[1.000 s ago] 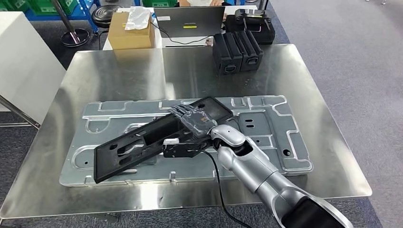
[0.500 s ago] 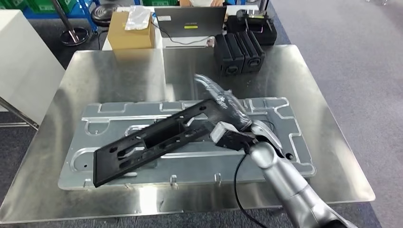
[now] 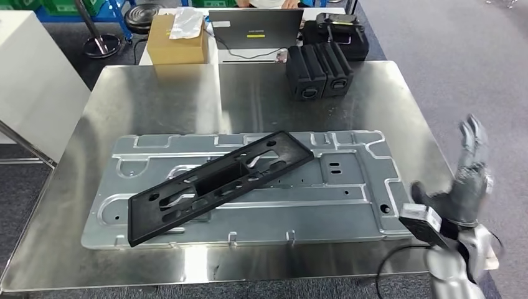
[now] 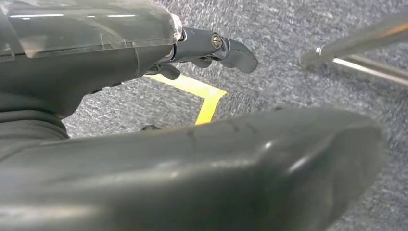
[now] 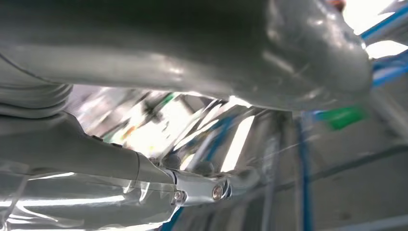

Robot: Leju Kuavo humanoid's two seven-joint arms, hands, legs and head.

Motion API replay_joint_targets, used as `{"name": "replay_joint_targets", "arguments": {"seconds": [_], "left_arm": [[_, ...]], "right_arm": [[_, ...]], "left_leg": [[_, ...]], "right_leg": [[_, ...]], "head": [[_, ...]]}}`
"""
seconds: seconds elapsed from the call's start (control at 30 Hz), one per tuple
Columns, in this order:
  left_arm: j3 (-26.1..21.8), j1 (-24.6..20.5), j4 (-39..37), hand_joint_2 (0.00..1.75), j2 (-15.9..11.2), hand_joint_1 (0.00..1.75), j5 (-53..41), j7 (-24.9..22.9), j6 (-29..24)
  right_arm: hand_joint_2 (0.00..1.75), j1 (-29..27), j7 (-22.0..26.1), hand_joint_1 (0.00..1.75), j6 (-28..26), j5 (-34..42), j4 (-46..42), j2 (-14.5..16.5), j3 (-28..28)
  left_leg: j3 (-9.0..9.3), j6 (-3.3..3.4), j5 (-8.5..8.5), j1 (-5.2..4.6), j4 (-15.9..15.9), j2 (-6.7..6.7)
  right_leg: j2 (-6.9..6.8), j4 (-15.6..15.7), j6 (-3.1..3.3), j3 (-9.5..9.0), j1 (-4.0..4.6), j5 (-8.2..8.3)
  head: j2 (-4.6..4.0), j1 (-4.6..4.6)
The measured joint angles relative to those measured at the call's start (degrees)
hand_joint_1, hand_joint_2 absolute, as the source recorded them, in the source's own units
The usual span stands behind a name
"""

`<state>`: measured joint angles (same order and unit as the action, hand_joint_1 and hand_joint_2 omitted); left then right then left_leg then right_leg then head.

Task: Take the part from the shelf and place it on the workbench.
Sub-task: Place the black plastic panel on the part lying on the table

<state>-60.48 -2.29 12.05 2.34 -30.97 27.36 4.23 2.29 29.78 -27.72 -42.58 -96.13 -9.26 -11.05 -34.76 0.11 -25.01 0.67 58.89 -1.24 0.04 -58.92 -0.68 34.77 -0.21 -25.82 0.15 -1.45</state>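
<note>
1. Flat on the steel worktop (image 3: pixel 155 106) lies a large stamped metal plate (image 3: pixel 348 199), and the long black part (image 3: pixel 218 184) rests across it at a slant, one end near the plate's front left corner, the other toward its middle rear.
2. Nothing holds the part; the right hand (image 3: pixel 466 187) is raised off the worktop's right edge, well apart from it, its fingers (image 3: pixel 470 134) spread and holding nothing.
3. Behind the worktop a cardboard box (image 3: pixel 177 43) carries a crumpled silvery bag (image 3: pixel 187 23) on its lid; what is inside either cannot be told.
4. Two black ribbed cases (image 3: pixel 319 70) stand side by side at the worktop's rear.
5. A laptop (image 3: pixel 256 26) behind them bears a small yellow label and a white one, both too small to read.
6. Motion blurs the right hand, and its arm is cut off by the frame.
7. Seen from the left wrist, the left hand (image 4: pixel 144 96) hangs over grey carpet with a yellow floor marking (image 4: pixel 199 98), fingers loosely extended, nothing in them.
</note>
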Motion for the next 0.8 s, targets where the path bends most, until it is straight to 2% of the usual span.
{"name": "replay_joint_targets", "arguments": {"seconds": [0.07,0.1,0.13,0.2,0.23,0.27,0.3,0.4,0.43,0.47,0.53,0.57,0.6,0.63,0.7,0.73,0.77,0.8], "left_arm": [[-0.2,0.0,0.0,0.00,0.0,0.00,-0.3,0.0,0.0],[-0.3,0.0,0.0,0.00,0.1,0.00,-0.3,0.0,0.0],[-0.4,0.0,0.0,0.00,0.1,0.00,-0.3,0.1,0.0],[-0.6,-0.1,0.0,0.00,0.1,0.00,-0.4,0.1,0.0],[-0.7,-0.1,0.0,0.00,0.1,0.00,-0.4,0.1,0.0],[-0.8,-0.2,0.0,0.00,0.1,0.00,-0.5,0.1,0.0],[-0.9,-0.2,0.0,0.00,0.1,0.00,-0.5,0.1,0.0],[-1.0,-0.5,0.0,0.00,0.1,0.00,-0.8,0.2,-0.1],[-1.0,-0.6,0.0,0.00,0.1,0.00,-0.9,0.2,-0.2],[-1.0,-0.7,0.0,0.00,0.1,0.00,-1.0,0.3,-0.2],[-1.2,-0.7,0.0,0.00,0.2,0.00,-1.2,0.3,-0.2],[-1.2,-0.7,0.0,0.00,0.2,0.00,-1.3,0.3,-0.2],[-1.3,-0.7,0.0,0.00,0.3,0.00,-1.3,0.3,-0.2],[-1.3,-0.8,0.0,0.00,0.3,0.00,-1.4,0.3,-0.2],[-1.4,-0.9,0.0,0.00,0.4,0.00,-1.5,0.3,-0.1],[-1.4,-0.9,0.0,0.00,0.5,0.00,-1.5,0.3,0.0],[-1.4,-0.9,0.0,0.00,0.6,0.00,-1.6,0.3,0.1],[-1.5,-0.8,0.0,0.00,0.7,0.00,-1.6,0.3,0.3]], "right_arm": [[0.00,-3.2,-0.9,0.00,-1.1,-2.8,-0.5,-0.3,-4.4],[0.00,-4.5,-1.4,0.00,-1.4,-4.0,-0.5,-0.4,-6.2],[0.00,-5.7,-1.7,0.00,-1.7,-5.1,-0.5,-0.4,-8.0],[0.00,-7.6,-2.1,0.00,-2.0,-7.0,-0.5,-0.5,-10.9],[0.00,-8.3,-2.3,0.00,-2.1,-7.9,-0.4,-0.5,-12.0],[0.00,-8.9,-2.4,0.00,-2.2,-8.8,-0.3,-0.4,-13.0],[0.00,-9.4,-2.5,0.00,-2.3,-9.4,-0.2,-0.4,-13.9],[0.00,-10.5,-2.8,0.00,-2.7,-11.6,0.3,0.0,-16.4],[0.00,-10.7,-2.8,0.00,-2.9,-12.4,0.5,0.2,-17.2],[0.00,-11.0,-2.9,0.00,-3.1,-13.1,0.7,0.4,-17.8],[0.00,-11.3,-3.0,0.00,-3.3,-14.4,1.1,1.0,-19.0],[0.00,-11.5,-3.0,0.00,-3.3,-15.1,1.4,1.3,-19.7],[0.00,-11.5,-3.1,0.00,-3.2,-15.7,1.8,1.5,-20.4],[0.00,-11.5,-3.1,0.00,-3.2,-16.1,2.3,1.8,-21.2],[0.00,-11.5,-3.0,0.00,-3.0,-16.8,3.7,2.3,-22.7],[0.00,-11.5,-2.8,0.00,-2.8,-17.0,4.5,2.6,-23.5],[0.00,-11.5,-2.6,0.00,-2.5,-17.2,5.5,2.9,-24.4],[0.00,-11.5,-2.1,0.00,-2.2,-17.5,6.6,3.3,-25.4]], "left_leg": [[-0.07,-0.52,-0.66,-0.09,0.3,0.11],[-0.41,-0.74,-2.01,-0.12,1.6,0.26],[-1.11,-0.92,-4.12,-0.12,4.0,0.44],[-3.09,-1.12,-8.97,-0.03,11.1,0.71],[-3.65,-1.18,-10.54,-0.02,14.1,0.77],[-3.30,-1.15,-11.06,-0.02,15.2,0.79],[-1.88,-1.04,-10.54,-0.04,14.0,0.79],[6.03,-0.29,-6.88,-0.33,2.1,0.80],[7.61,-0.10,-6.20,-0.51,-0.7,0.80],[8.18,0.05,-5.92,-0.74,-2.0,0.80],[7.80,0.43,-4.99,-0.94,-2.4,0.81],[7.55,0.74,-4.32,-0.86,-2.6,0.94],[7.16,1.16,-3.58,-0.71,-2.9,1.09],[6.62,1.53,-2.80,-0.54,-3.1,1.26],[5.18,1.97,-1.58,-0.51,-3.1,1.48],[4.36,1.94,-1.06,-0.52,-3.0,1.55],[3.50,1.86,-0.59,-0.51,-2.8,1.60],[2.66,1.73,-0.19,-0.48,-2.5,1.63]], "right_leg": [[-0.16,0.3,0.58,0.04,-0.34,0.37],[-0.26,0.5,0.99,0.12,-0.51,0.64],[-0.37,0.6,1.36,0.27,-0.65,0.92],[-0.48,0.5,1.73,0.89,-0.55,1.41],[-0.49,0.4,1.77,1.31,-0.50,1.67],[-0.48,0.3,1.74,1.76,-0.47,1.96],[-0.45,0.2,1.68,2.19,-0.45,2.27],[-0.39,0.1,1.19,3.05,-0.43,3.31],[-0.40,0.2,0.86,3.17,-0.45,3.69],[-0.42,0.3,0.49,3.23,-0.51,4.11],[-0.39,0.7,-0.28,3.29,-0.61,5.04],[-0.31,0.7,-0.59,3.45,-0.71,4.87],[-0.23,0.0,-0.90,3.82,-0.78,3.65],[-0.15,-1.7,-1.23,4.45,-0.85,1.42],[-0.11,-8.3,-1.90,6.14,-1.08,-4.56],[-0.11,-11.8,-2.20,6.71,-1.16,-6.42],[-0.11,-14.2,-2.45,6.64,-1.25,-7.00],[-0.12,-14.7,-2.63,5.61,-1.35,-6.30]], "head": [[0.00,-0.02],[0.00,-0.09],[0.00,-0.17],[0.00,-0.32],[0.00,-0.32],[0.00,-0.32],[0.00,-0.32],[0.00,-0.31],[0.00,-0.30],[0.00,-0.28],[0.00,-0.28],[0.00,-0.27],[0.00,-0.20],[0.00,-0.10],[0.00,0.05],[0.00,0.07],[0.00,0.07],[0.00,0.07]]}}
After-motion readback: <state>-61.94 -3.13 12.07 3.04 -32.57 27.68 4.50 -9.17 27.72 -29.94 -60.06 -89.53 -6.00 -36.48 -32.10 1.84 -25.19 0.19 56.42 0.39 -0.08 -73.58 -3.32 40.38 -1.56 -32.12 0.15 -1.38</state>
